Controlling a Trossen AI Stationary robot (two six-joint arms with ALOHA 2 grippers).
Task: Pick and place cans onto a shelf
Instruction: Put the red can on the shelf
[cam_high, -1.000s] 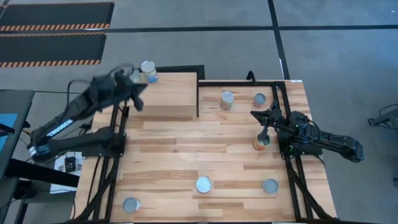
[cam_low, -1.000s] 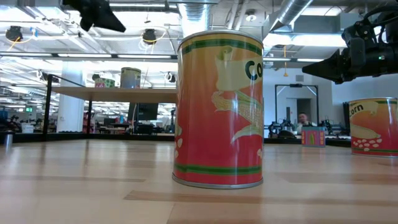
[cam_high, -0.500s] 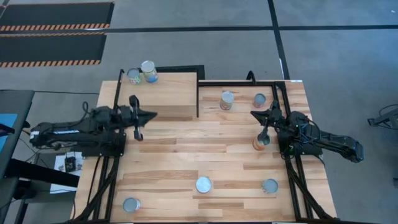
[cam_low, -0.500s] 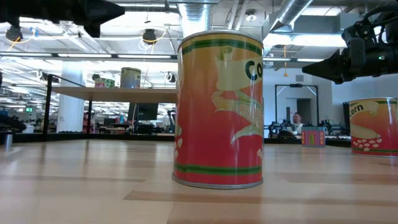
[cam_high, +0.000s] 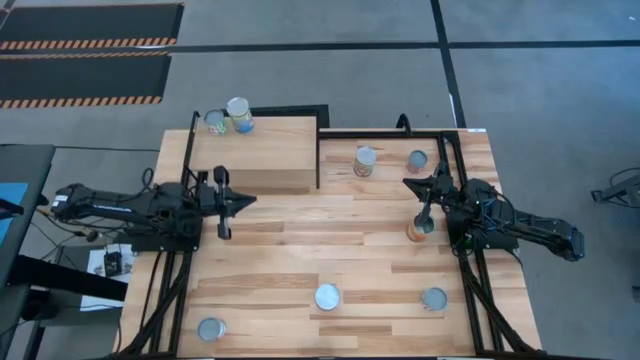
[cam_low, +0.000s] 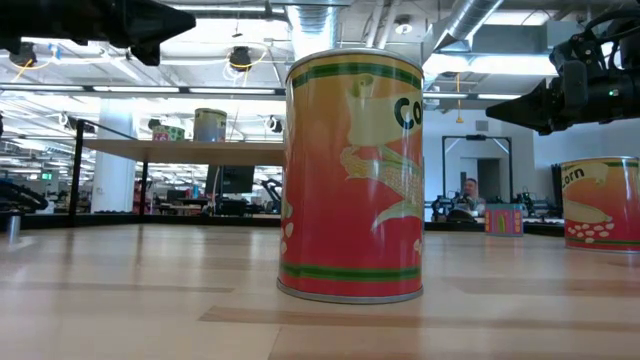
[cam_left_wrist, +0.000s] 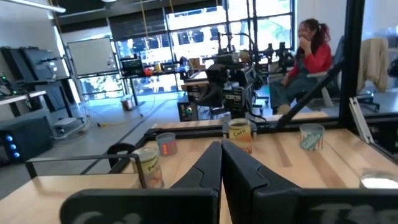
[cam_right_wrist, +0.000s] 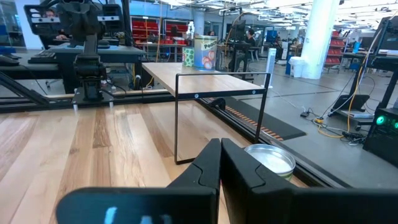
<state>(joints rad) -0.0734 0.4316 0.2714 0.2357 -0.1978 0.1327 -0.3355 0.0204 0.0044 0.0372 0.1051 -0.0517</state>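
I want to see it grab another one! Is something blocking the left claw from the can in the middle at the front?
Nothing visible: bare tabletop lies between the left gripper and that can. The right gripper waits by another.

Planked wooden table (cam_high: 300, 255) — pale shelf (cam_high: 262, 152) at back-left corner, six cans (cam_high: 327, 297) scattered.

The left gripper (cam_left_wrist: 221, 155) is showing its two dark fingers (cam_left_wrist: 205, 168) pressed together. Past them, cans are standing on the wooden table (cam_left_wrist: 348, 155): a yellow can (cam_left_wrist: 147, 168), a small can (cam_left_wrist: 166, 144), a corn can (cam_left_wrist: 240, 133) and a bluish can (cam_left_wrist: 311, 137). A person (cam_left_wrist: 306, 59) in red is sitting behind.
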